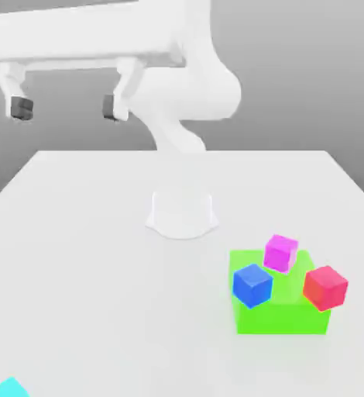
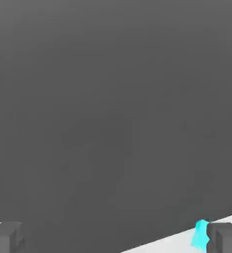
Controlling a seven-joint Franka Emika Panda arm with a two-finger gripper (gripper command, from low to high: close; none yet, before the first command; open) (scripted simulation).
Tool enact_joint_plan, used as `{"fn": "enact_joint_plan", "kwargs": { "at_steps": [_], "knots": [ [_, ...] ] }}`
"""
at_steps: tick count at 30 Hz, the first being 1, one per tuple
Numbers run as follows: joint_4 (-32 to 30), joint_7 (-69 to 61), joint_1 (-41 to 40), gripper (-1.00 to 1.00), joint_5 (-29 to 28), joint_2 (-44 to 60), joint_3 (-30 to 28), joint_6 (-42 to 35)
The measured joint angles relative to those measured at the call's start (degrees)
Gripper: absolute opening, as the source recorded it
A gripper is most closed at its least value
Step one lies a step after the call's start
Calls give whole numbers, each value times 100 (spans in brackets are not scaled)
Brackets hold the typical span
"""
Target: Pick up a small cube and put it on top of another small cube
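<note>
Exterior view: gripper [image 1: 65, 107] hung high, fingers spread, empty. Cyan cube [image 1: 9, 388] sat on table [image 1: 84, 256] well below it, red cube [image 1: 325, 286] far off against green block [image 1: 282, 310].
Hand view: cyan cube [image 2: 201, 234] just beside one fingertip [image 2: 227, 237].
Risk: off-centre descent could knock cyan cube off table edge.

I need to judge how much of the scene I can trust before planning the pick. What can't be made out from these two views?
- cyan cube: exterior view, cut off by the bottom edge; just a corner shows.
- cyan cube, hand view: partly hidden behind a gripper finger.
- green block: exterior view, top partly covered by the blue cube, magenta cube and red cube.
- Whether the red cube rests fully on the block or overhangs: unclear.
</note>
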Motion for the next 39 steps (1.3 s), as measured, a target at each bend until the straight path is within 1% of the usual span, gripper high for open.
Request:
{"fn": "enact_joint_plan", "kwargs": {
  "at_steps": [16, 20, 21, 27, 32, 39],
  "knots": [
    [502, 276, -781, 0, 625, 3352, -358, 700],
    [680, 196, -942, 0, 809, 4184, -238, 1206],
    [719, 173, -972, -100, 843, 4351, -201, 1330],
    [739, 156, -986, -100, 868, 4435, -183, 1394],
    [548, 264, -849, -100, 712, 3688, -316, 838],
    [-334, 241, 65, -100, 612, 2414, 491, 508]
  ]
}}
